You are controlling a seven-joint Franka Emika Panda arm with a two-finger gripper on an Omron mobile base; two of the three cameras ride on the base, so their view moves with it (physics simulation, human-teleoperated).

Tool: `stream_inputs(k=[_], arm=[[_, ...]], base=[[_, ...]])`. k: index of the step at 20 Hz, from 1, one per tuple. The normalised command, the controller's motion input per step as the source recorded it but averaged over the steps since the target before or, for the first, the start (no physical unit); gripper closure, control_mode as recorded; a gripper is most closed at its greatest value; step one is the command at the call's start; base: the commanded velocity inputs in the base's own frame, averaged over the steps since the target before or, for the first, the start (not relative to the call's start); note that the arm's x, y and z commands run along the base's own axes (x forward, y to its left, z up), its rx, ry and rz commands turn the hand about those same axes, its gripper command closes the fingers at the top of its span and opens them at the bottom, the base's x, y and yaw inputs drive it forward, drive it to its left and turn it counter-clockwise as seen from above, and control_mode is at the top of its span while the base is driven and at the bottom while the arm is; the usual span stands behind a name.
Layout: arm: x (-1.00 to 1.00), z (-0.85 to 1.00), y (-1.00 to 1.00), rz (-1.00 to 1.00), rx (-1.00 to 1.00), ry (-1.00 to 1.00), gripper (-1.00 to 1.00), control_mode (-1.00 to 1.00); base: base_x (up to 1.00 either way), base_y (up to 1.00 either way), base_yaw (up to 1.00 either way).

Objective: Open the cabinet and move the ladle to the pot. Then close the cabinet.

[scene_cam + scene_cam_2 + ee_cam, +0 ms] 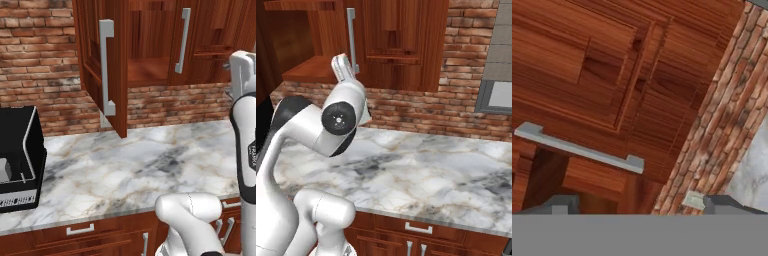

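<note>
Black appliance (17, 160) at the far left of the marble counter (130, 165); above it the cabinet (150, 40), reddish-brown, its left door (100, 65) swung out over the counter, right door (192, 37) flush, inner shelf (147, 70) bare where visible; brick wall (40, 75) behind; gripper (642, 204) jaws wide apart, holding nothing, just below the right door's silver handle (582, 149); drawer fronts (80, 230) below.
</note>
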Motion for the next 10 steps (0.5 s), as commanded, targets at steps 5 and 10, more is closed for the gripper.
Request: stream_inputs(k=[5,10], arm=[[-1.00,0.01,0.29,0.00,-0.09,0.07,-1.00,-1.00],[-0.98,0.00,0.48,0.00,-0.11,0.00,-1.00,-1.00]], base=[[0.00,0.00,0.00],[0.00,0.00,0.00]])
